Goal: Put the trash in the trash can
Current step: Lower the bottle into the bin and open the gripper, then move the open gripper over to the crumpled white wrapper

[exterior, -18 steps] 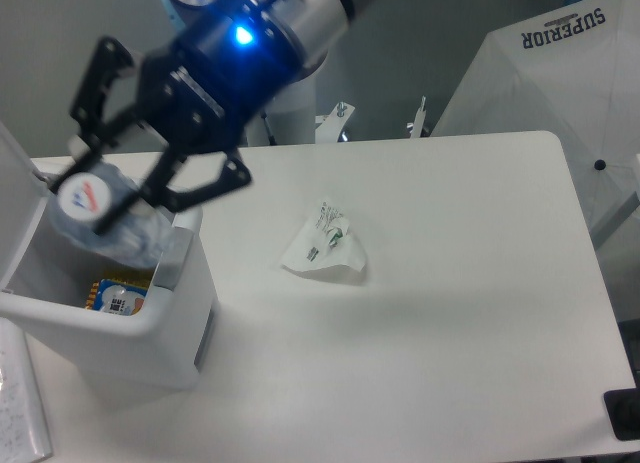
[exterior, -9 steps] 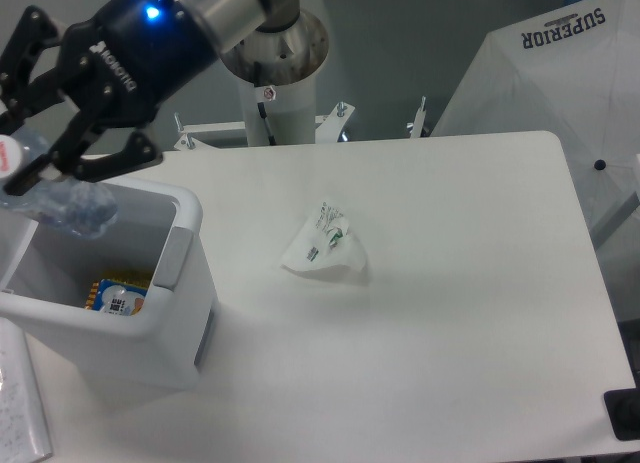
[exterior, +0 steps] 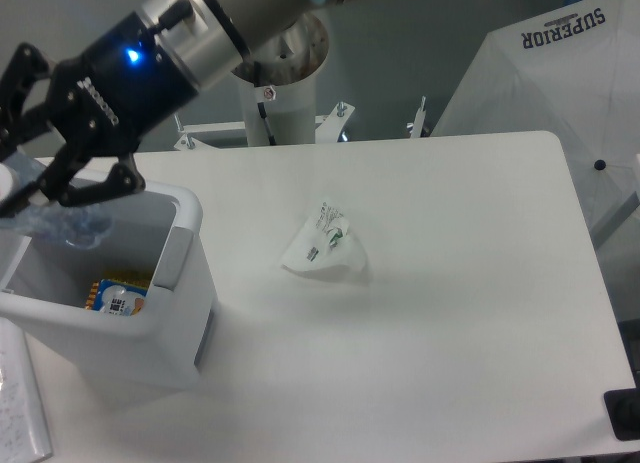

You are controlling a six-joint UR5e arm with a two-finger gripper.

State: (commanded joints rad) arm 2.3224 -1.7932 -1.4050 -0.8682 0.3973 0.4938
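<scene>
**White table against a grey wall**

A white table (exterior: 450,313) with rounded corners fills most of the view, its top smooth and evenly lit, with soft shadows. Behind it stands a plain grey wall (exterior: 430,43). At the upper right a white canopy-like cover (exterior: 560,93) bears the dark word "SUPERIOR". Metal bolts and brackets (exterior: 340,118) stick up along the table's far edge. A small dark object (exterior: 625,415) sits at the lower right corner.
</scene>
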